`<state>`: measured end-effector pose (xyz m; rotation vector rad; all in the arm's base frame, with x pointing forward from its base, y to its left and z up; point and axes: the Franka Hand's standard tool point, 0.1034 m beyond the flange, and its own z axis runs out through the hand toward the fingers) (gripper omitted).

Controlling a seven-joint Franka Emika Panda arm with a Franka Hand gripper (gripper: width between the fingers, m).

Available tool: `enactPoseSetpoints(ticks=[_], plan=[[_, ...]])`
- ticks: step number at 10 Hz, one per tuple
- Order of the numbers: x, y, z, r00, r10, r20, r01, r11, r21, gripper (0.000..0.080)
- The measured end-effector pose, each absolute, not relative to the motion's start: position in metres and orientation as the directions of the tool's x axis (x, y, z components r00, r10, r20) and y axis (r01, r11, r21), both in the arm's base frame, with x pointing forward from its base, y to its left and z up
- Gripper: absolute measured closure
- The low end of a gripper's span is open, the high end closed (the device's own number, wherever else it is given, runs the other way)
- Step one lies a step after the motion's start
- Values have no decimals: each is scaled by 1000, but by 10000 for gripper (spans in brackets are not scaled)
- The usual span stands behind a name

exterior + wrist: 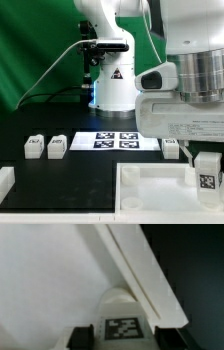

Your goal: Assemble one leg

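My gripper [207, 182] is at the exterior view's right, shut on a leg [207, 176], a small chunky white block with a black-and-white tag. It holds the leg upright just above the large flat white panel [150, 192]. In the wrist view the leg [124, 325] sits between my two dark fingers [82, 340], tag facing the camera, and my gripper [124, 341] is closed on its sides. The panel [50, 280] fills the left part of the view beyond it. Three more legs stand on the black table: two at the left [34, 147], [57, 146] and one at the right [170, 147].
The marker board [118, 140] lies in the middle of the table in front of the arm's base [110, 90]. A raised white strip [140, 274] runs along the panel's edge beside the held leg. A white piece [5, 182] sits at the near left.
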<state>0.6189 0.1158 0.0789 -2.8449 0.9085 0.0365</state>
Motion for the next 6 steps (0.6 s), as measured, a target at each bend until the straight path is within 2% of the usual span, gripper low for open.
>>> enactPoseSetpoints(ticks=[1,3,4,6], plan=[[622,118,79,726,-681,-98,-688,-714,-131,509],[625,123,79,403,-902,-151,-915,-394,-90,509],[627,127,78,214,-962,-169,-976,-204,-76,509],[630,132,77,-32,-981,-194,-997,45,-64,509]])
